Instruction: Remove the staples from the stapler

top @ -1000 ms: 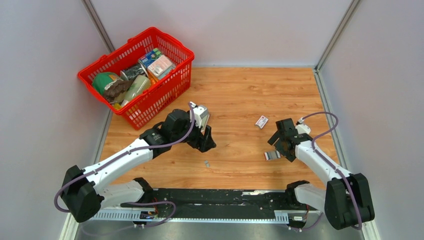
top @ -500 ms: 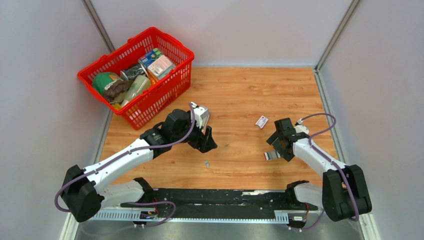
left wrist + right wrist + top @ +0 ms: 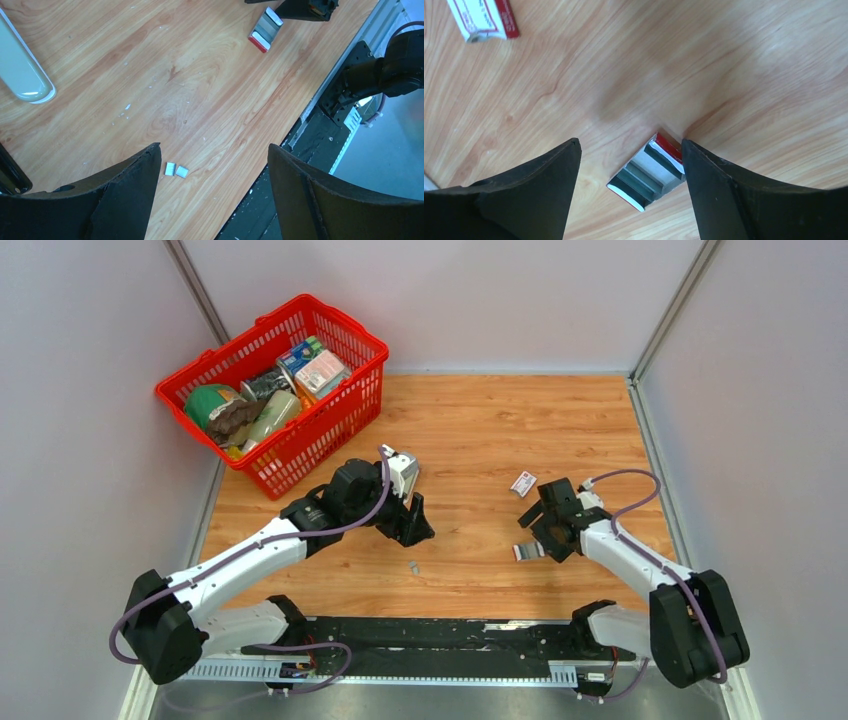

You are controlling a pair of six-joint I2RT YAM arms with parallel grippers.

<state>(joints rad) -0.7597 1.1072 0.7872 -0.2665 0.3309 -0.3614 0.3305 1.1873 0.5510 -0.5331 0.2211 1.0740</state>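
Pointing downward and gaping wide: right claw (image 3: 630, 143) over one staples block (image 3: 647, 171), left claw (image 3: 215, 147) over two staple bits (image 3: 175, 170).

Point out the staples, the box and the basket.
staples (image 3: 170, 169): left wrist view, on the left of two small pieces.
box (image 3: 484, 20): right wrist view, on its printed top face.
basket (image 3: 320, 435): top external view, on its near red wall.

Top camera sits high behind the arm bases, looking steeply down over the whole wooden table (image 3: 480, 420). Left wrist camera hangs low, angled toward the right arm's side. Right wrist camera is even closer, facing straight down. All three catch the block of staples (image 3: 649, 172).
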